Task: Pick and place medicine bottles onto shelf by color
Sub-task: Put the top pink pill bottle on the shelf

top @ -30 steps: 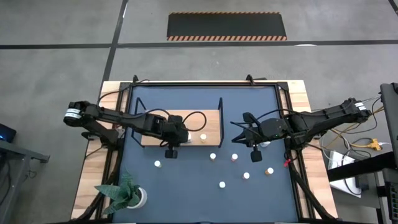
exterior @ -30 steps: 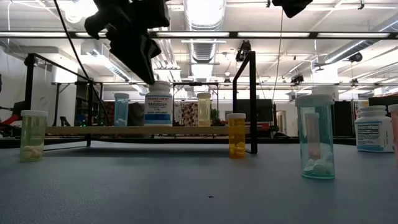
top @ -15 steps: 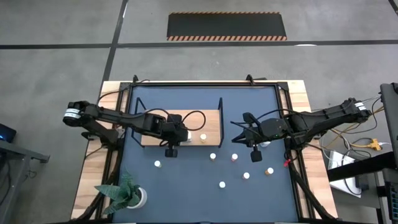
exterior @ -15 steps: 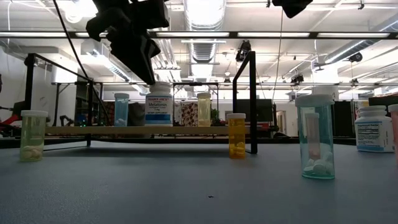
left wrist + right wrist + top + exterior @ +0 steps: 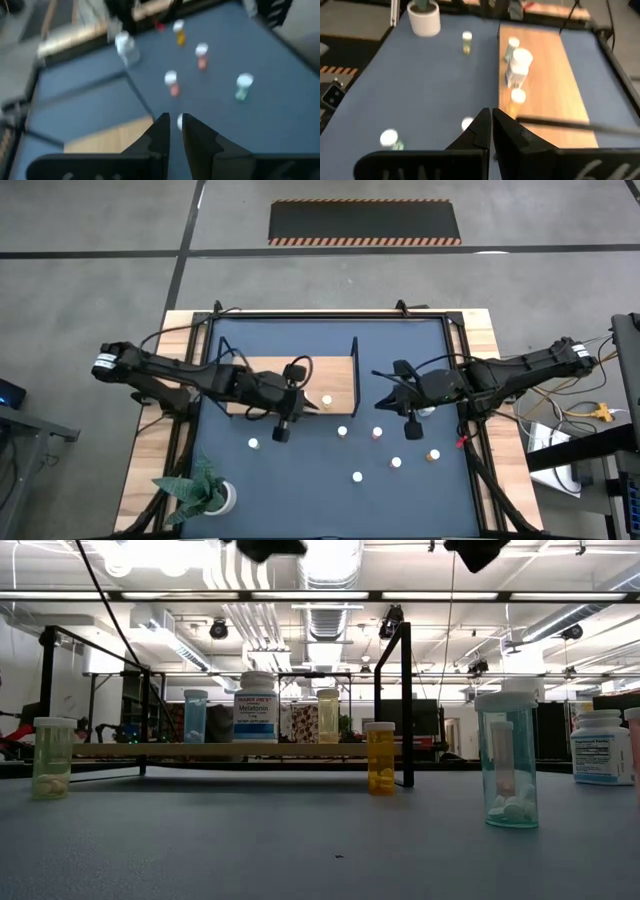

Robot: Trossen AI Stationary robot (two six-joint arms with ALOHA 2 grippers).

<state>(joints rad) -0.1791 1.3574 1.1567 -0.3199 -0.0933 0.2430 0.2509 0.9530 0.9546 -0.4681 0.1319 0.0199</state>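
Ten medicine bottles [image 5: 342, 432] in all. Three stand on the shelf [image 5: 335, 375]: one large white labelled bottle [image 5: 256, 705], one small bluish bottle [image 5: 195, 715], one small yellowish bottle [image 5: 327, 715]. Seven stand on the tabletop [image 5: 300, 490]: six small ones, plus one larger white bottle [image 5: 601, 747]. One shelf. One potted plant [image 5: 205, 490]. Two arms: left arm [image 5: 190, 375], right arm [image 5: 520, 368].

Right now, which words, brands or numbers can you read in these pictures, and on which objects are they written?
"TRADER JOE'S" and "Melatonin": on the label of the large white bottle standing on the shelf, low view.
Smaller lines under those words on the same label: too small to read.
Label of the white bottle at the right edge, low view: printed lines, too blurred to read.
The other small bottles, the table and both arms: no readable text.
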